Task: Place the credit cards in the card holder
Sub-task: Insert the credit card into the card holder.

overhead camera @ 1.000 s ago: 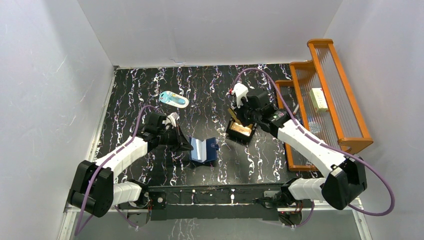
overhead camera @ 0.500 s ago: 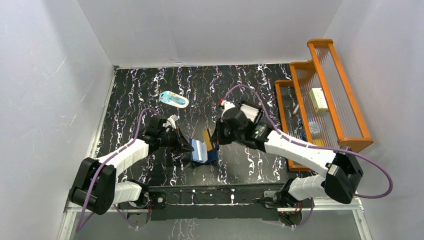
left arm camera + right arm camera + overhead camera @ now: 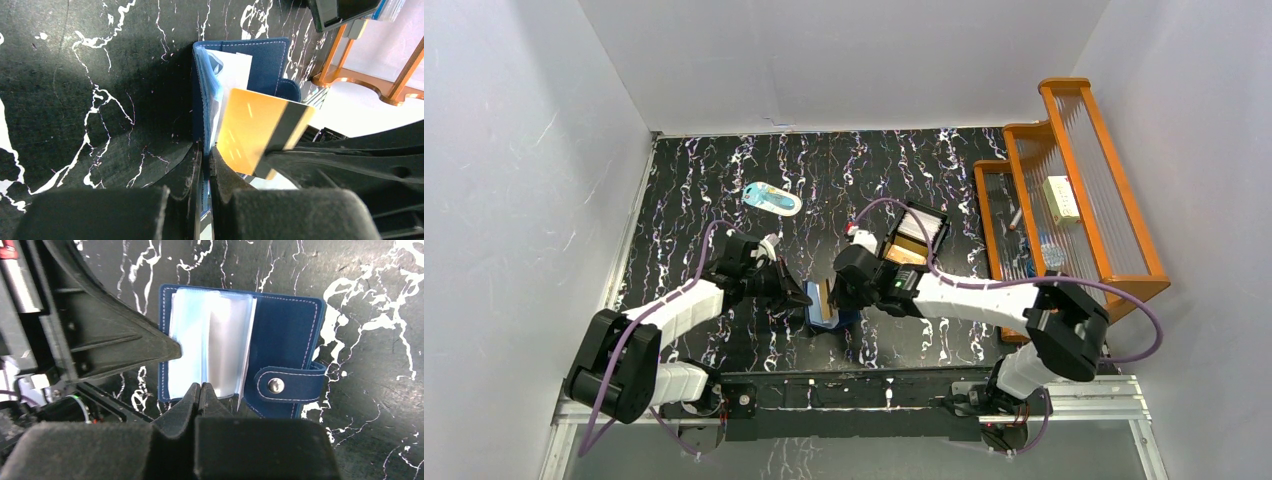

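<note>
Since 1 second back, right gripper [image 3: 832,293] swung from black tray [image 3: 929,210] at 1 o'clock to card holder [image 3: 836,316], 6 o'clock side. Clamped on golden card [image 3: 255,130], edge at pockets, not yet in. Left gripper [image 3: 206,150] pinches holder's cover. Other cards [image 3: 921,227] wait in tray.

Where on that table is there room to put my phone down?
Bare black marbled tabletop lies along the back wall, beyond the pale-blue oval item, and along the left wall. The middle is crowded: left end effector and right end effector meet over the navy-blue folding card holder, with the black box tray and orange wooden rack alongside.
</note>
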`<state>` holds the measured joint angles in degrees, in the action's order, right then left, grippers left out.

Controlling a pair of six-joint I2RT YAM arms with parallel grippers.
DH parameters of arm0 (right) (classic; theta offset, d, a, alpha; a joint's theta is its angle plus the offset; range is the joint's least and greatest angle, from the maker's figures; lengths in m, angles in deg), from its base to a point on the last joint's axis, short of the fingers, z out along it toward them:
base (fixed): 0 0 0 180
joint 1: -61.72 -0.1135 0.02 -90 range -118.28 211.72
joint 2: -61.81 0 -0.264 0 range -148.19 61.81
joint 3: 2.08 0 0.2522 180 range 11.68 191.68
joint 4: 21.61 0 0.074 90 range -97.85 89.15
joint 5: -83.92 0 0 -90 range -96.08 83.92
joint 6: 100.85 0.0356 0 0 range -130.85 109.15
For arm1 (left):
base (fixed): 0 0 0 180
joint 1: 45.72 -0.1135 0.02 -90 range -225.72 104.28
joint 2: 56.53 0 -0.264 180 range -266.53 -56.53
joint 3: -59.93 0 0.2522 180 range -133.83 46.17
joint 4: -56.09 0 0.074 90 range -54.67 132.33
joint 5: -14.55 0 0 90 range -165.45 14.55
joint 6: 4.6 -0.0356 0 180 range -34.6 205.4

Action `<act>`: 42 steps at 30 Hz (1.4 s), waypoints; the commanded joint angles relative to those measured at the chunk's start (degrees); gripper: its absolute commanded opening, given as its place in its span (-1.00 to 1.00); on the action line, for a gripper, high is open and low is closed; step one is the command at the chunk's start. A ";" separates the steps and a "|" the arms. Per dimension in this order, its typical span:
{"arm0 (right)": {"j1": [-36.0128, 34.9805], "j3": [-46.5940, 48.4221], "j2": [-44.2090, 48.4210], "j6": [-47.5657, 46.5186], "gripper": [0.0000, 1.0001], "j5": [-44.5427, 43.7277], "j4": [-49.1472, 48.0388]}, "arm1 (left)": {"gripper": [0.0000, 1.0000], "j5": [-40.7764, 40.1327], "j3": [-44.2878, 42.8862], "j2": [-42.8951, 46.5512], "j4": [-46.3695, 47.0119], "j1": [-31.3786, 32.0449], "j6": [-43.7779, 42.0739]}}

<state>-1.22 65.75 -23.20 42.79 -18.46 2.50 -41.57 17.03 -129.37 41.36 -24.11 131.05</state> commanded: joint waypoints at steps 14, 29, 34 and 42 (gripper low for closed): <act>-3.23 4.96 -6.96 0.33 -1.00 -13.04 10.11 | -1.00 -0.37 1.04 -0.57 -1.28 0.33 -2.66; 0.29 -16.44 6.61 1.01 -1.00 -0.76 -15.06 | -0.41 -6.27 -0.83 -0.81 -9.73 0.37 -7.83; 2.59 -21.15 9.42 2.90 -1.00 2.77 -19.52 | -0.55 -6.04 -0.54 -1.10 -9.75 0.36 -7.82; 3.51 -25.06 10.31 4.90 -1.00 6.25 -24.98 | -0.47 -1.85 0.38 -1.54 -5.84 0.44 -6.08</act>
<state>2.15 41.66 -14.51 46.31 -14.02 -17.52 -47.36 17.92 -130.81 33.34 -23.85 123.97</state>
